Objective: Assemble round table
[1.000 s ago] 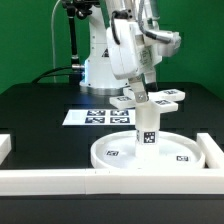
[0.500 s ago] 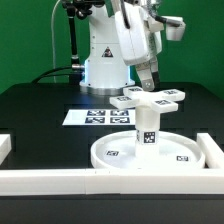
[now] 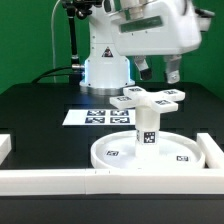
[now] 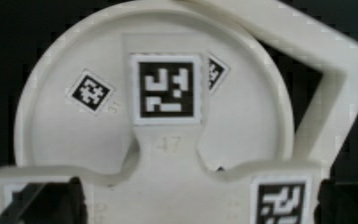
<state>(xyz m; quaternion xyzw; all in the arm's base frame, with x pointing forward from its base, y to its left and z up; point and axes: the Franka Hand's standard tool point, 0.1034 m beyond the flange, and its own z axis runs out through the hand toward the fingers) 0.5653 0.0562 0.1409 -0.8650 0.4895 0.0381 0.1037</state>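
Note:
The round disc [image 3: 112,155] lies flat near the front rail. The short leg [image 3: 147,126] stands upright at its middle, and the cross-shaped foot [image 3: 150,97] sits on top of the leg. My gripper [image 3: 160,70] hangs open and empty above the foot, a little toward the exterior view's right and clear of it. In the wrist view I look down on the disc [image 4: 105,120] with its tags. One arm of the foot [image 4: 194,192] lies between my two dark fingers, which stand wide apart at the picture's edges.
The marker board [image 3: 90,116] lies behind the disc, in front of the robot base. Long white rail bars run along the front [image 3: 50,180] and at the exterior view's right [image 3: 214,150]; a rail also shows in the wrist view [image 4: 327,90].
My gripper has risen off the foot and moved toward the exterior view's right, and the wrist has turned. The foot stays on the leg.

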